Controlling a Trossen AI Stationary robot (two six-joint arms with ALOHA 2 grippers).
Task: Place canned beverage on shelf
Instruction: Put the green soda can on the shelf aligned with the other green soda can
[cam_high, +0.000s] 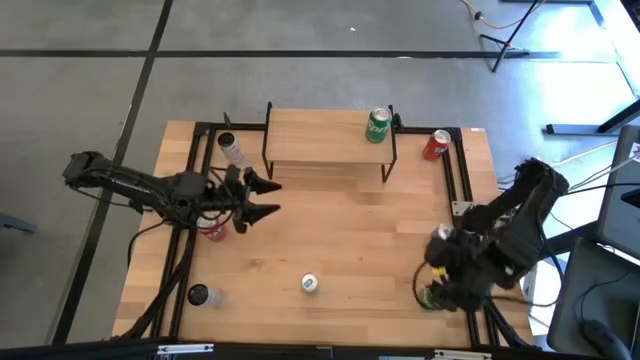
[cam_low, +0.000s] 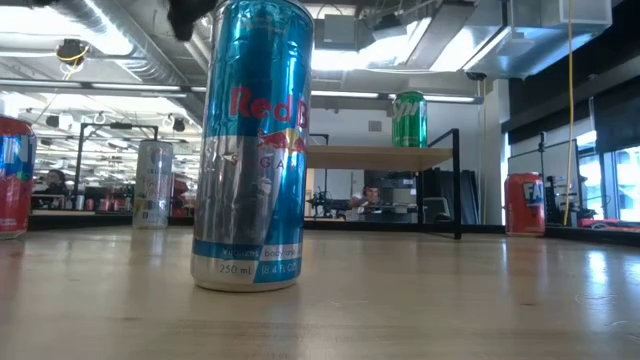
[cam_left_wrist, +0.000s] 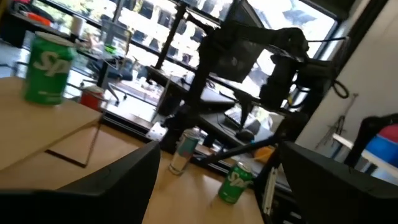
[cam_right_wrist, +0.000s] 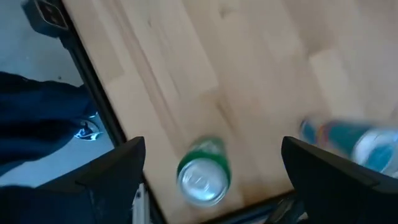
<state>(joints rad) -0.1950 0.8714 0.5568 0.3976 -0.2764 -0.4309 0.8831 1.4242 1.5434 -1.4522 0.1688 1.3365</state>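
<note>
Cans stand scattered over the light wooden tabletop (cam_high: 340, 230), and the right pincer (cam_right_wrist: 211, 168) hangs with its two dark fingers spread wide and nothing between them, directly over a green can (cam_right_wrist: 203, 171) standing near the tabletop's right front corner; the can's silver lid shows in the gap between the fingers, apart from both. A blue and silver can (cam_right_wrist: 354, 140) lies blurred off to one side in the same wrist view. On the shelf (cam_high: 325, 140), a low rack with a pale plank top and thin black metal legs at the tabletop's far edge, a green Sprite can (cam_high: 378, 125) stands upright near its right end. A red can (cam_high: 436, 145) stands on the tabletop just right of the shelf. The left pincer (cam_high: 262, 197) sits above the tabletop's left part with its fingers wide apart and holding nothing, pointing toward the middle, just in front of the shelf's left end; a red can (cam_high: 215, 231) stands under that arm and a slim whitish can lies behind it. A slim blue and silver can (cam_low: 252, 145) stands front and centre, reading "Red Bull" with "250 ml" at its base. Another dark-topped can (cam_high: 198, 294) stands at the left front.
</note>
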